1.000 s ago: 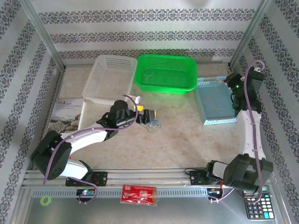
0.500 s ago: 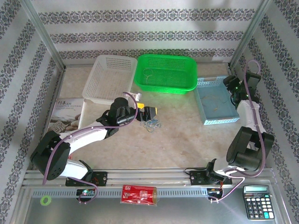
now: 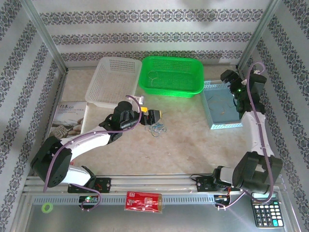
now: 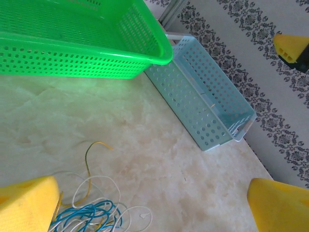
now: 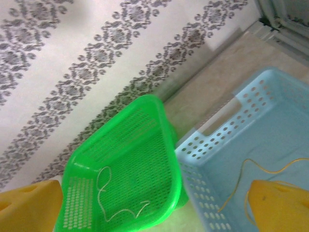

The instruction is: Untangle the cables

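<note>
A small tangle of blue, white and yellowish cables (image 3: pixel 157 128) lies on the table mid-left. In the left wrist view the tangle (image 4: pixel 91 212) sits beside my left finger (image 4: pixel 29 203). My left gripper (image 3: pixel 155 116) hovers well above and behind it, open, nothing between the fingers (image 4: pixel 154 208). My right gripper (image 3: pixel 229 79) stands open above the far end of the blue basket (image 3: pixel 227 126). A thin yellow cable (image 5: pixel 241 179) lies inside that basket (image 5: pixel 203 145). A cream cable (image 5: pixel 104 193) lies in the green basket (image 5: pixel 169 140).
A white basket (image 3: pixel 96 99) stands left of the green basket (image 3: pixel 169 59) along the back. A magazine (image 3: pixel 67 118) lies at the left. A calculator (image 3: pixel 266 212), a red packet (image 3: pixel 144 200) and a green tape ring (image 3: pixel 47 208) rest on the near rail.
My right gripper has opened and moved slightly down and left over the blue basket's far end, leaving the yellow cable inside. The left gripper has barely shifted, still open.
</note>
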